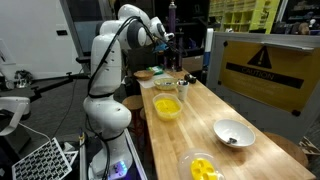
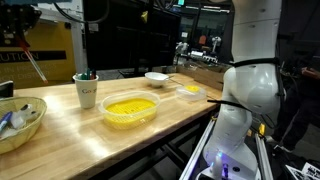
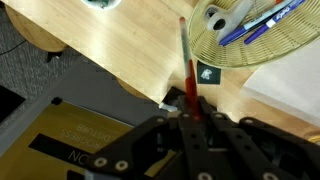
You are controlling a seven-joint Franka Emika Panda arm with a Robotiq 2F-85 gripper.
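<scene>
In the wrist view my gripper (image 3: 192,108) is shut on a thin red pen (image 3: 187,60) that sticks out past the fingertips. Below it are a white paper cup with a logo (image 3: 210,72) and a woven basket (image 3: 215,45) holding blue and white pens. In an exterior view the gripper (image 1: 165,38) hangs high over the far end of the wooden table (image 1: 200,125), above the cup (image 1: 183,88). In an exterior view the cup (image 2: 86,91) holds pens and stands next to the basket (image 2: 18,122); the gripper is at the top left of that frame.
A clear bowl of yellow pieces (image 1: 167,108) (image 2: 131,108), a white bowl (image 1: 232,133) (image 2: 156,77) and a yellow-filled container (image 1: 203,167) (image 2: 190,91) stand on the table. A yellow-and-black warning panel (image 1: 262,68) lines one table side. The robot base (image 2: 250,85) stands at the table edge.
</scene>
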